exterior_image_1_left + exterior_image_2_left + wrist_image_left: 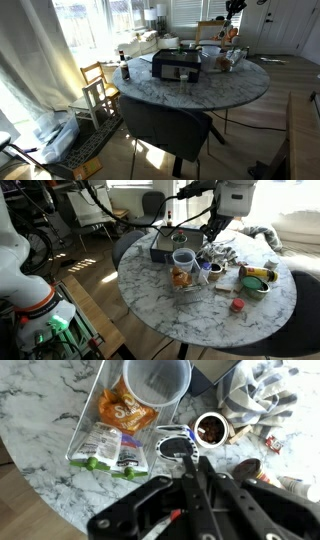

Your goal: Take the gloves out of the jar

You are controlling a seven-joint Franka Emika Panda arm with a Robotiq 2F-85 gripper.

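A clear plastic jar [152,380] stands upright in a wire basket [85,420] on the marble table and looks empty from above. It also shows in an exterior view [183,260]. A grey and white cloth lies crumpled on the table to the right of the jar, outside it; it also shows in an exterior view [224,253]. My gripper [198,460] is nearly shut and seems to hold something. It hangs above the table near the cloth and the jar [214,226]. It shows small and far in an exterior view [232,12].
Snack packets [110,445] lie in the basket. A small brown-filled cup [210,430] and a black lid [175,446] sit below the gripper. A black box [163,246], a tin can [256,280] and a red cap [237,305] are on the table. Chairs [165,125] surround it.
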